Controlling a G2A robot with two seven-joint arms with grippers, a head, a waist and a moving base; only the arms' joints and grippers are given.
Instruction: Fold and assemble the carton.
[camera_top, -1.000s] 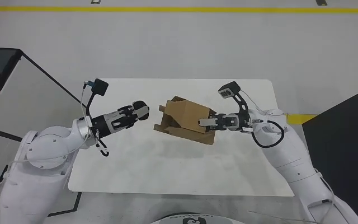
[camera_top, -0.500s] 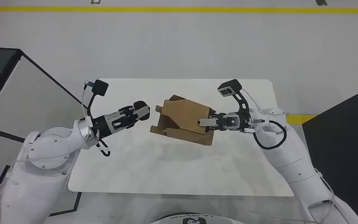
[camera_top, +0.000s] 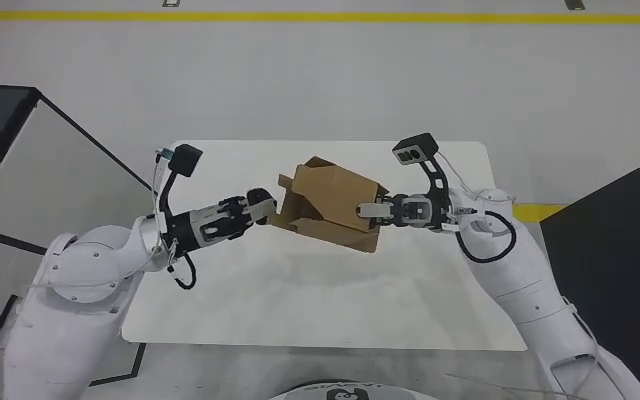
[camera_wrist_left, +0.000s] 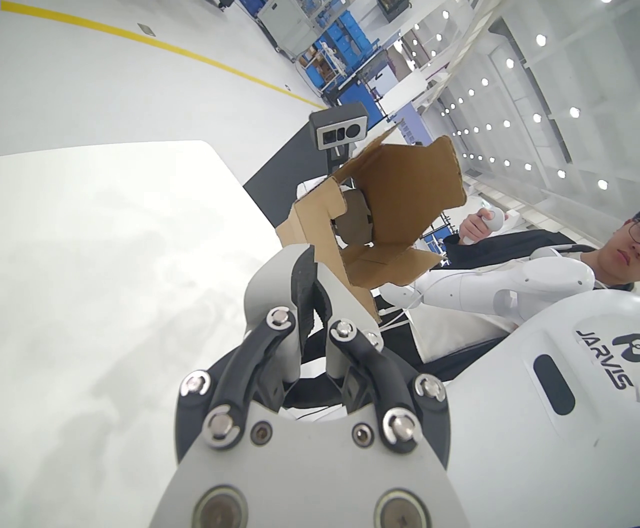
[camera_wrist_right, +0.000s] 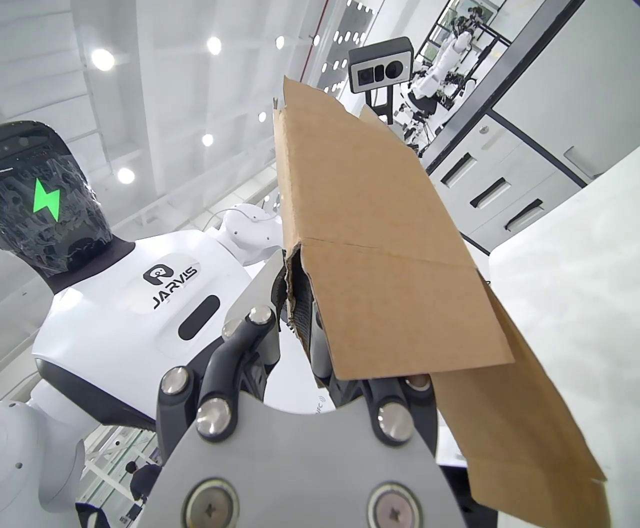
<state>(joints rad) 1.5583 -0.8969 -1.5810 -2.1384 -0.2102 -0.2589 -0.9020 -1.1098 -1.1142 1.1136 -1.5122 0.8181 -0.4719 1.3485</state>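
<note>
1. Brown cardboard carton (camera_top: 335, 195), opened into a rough tube, hangs between my two tools over the middle of the white table (camera_top: 230, 290). It looks lifted off the surface, though the top view can't confirm a gap
2. Right gripper (camera_wrist_right: 298, 320): clamped hard on a crumpled corner at its end of the carton, with the wall sandwiched between the pads. The box body runs straight out ahead of its fingers. I keep this one as the anchor so the box can't swing while the far end gets worked
3. Left gripper (camera_wrist_left: 314, 280): jaws narrow, with the edge of a loose flap (camera_wrist_left: 325, 240) just beyond their tips. I don't read it as a pinch, though the card may be touching a fingertip
4. The carton's open mouth faces the left gripper, just ahead of its fingertips and a bit above. I can see other flaps around the mouth, and none is folded shut
5. Why this setup: the tools face each other with the carton between them, only the right one gripping it. That lets me bend the flap about its crease against a fixed hold, rather than chase a sliding box on the table
6. Progress, my call: tube is formed, no end closed yet, so early to middle
7. Next likely needs the left tool to swing the flap inward across the mouth while the right holds steady
8. Risks: the thin flap slips off the shut left fingers, or the already crushed corner at the right tool tears under twist
</note>
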